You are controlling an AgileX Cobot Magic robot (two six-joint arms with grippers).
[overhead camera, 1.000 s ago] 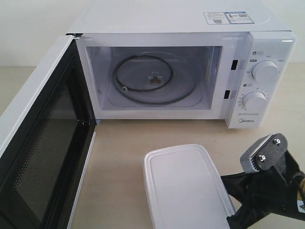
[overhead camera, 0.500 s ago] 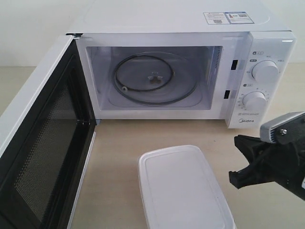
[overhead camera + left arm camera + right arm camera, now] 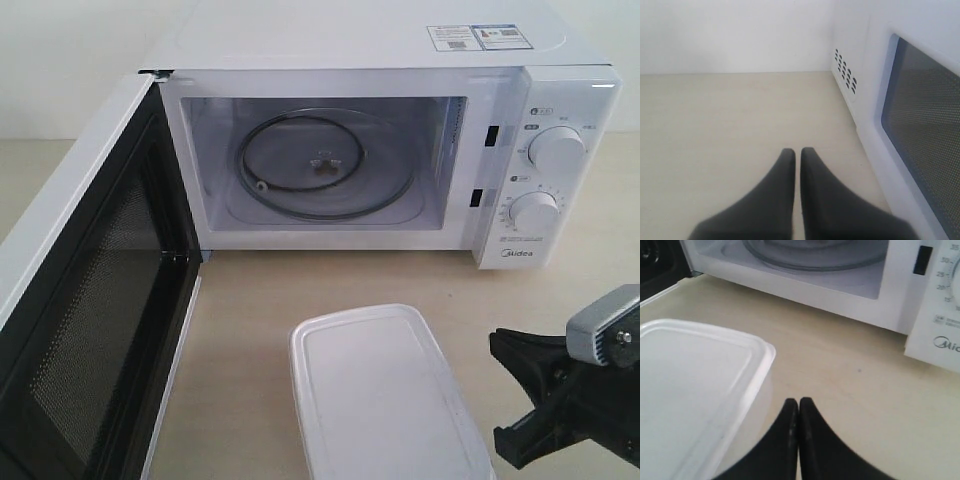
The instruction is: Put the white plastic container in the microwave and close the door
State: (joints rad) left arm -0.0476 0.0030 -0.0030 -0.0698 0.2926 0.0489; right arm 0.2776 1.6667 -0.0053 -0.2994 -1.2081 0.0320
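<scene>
The white plastic container (image 3: 380, 395) lies lid up on the table in front of the microwave (image 3: 400, 50), apart from it. The door (image 3: 90, 300) stands swung wide to the left, mesh inner face showing, and the glass turntable (image 3: 320, 165) is bare. My right gripper (image 3: 497, 342) hovers just right of the container without touching it. In the right wrist view the right gripper (image 3: 798, 401) is shut and empty beside the container (image 3: 690, 390). My left gripper (image 3: 797, 152) is shut and empty over the table, next to the door's outer window (image 3: 925, 130); the exterior view does not show it.
Two round knobs (image 3: 557, 150) (image 3: 533, 212) sit on the microwave's right panel. The open door takes up the table's left side. A strip of bare tabletop (image 3: 330, 275) lies between the container and the oven's opening. Vent holes (image 3: 846, 75) mark the microwave's side.
The container slid slightly left a second ago and has stayed put since. My right gripper came off its right edge, rose toward the microwave, then dropped back lower right.
</scene>
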